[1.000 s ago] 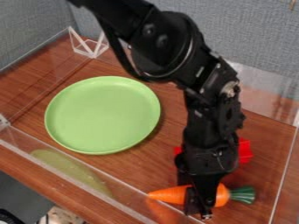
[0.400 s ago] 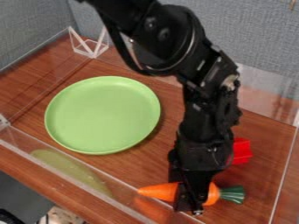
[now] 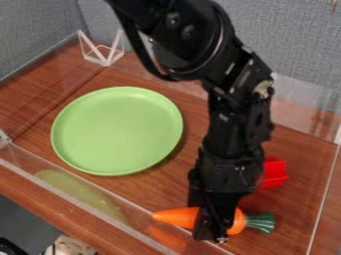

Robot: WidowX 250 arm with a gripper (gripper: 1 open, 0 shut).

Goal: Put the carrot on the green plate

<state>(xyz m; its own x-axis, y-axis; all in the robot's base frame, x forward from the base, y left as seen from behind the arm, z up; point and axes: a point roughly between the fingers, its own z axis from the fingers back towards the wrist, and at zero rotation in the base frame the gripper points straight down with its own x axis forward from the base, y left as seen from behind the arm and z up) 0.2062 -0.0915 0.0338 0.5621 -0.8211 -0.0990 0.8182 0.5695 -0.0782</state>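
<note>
The orange carrot (image 3: pixel 180 216) with its green leafy top (image 3: pixel 260 222) lies sideways at the bottom right, near the clear front wall. My gripper (image 3: pixel 216 227) comes straight down onto the carrot's middle and is shut on it, with the black arm (image 3: pixel 233 129) rising above. The round light-green plate (image 3: pixel 118 129) rests on the wooden table to the left, with nothing on it, well apart from the carrot.
A red block (image 3: pixel 273 173) sits just right of the arm. A pale yellow-green elongated shape (image 3: pixel 74 189) shows at the front left behind the clear wall (image 3: pixel 54 204). A clear triangular stand (image 3: pixel 98 46) is at the back.
The gripper and the carrot have shifted a little left and up in view. More of the red block now shows to the right of the arm.
</note>
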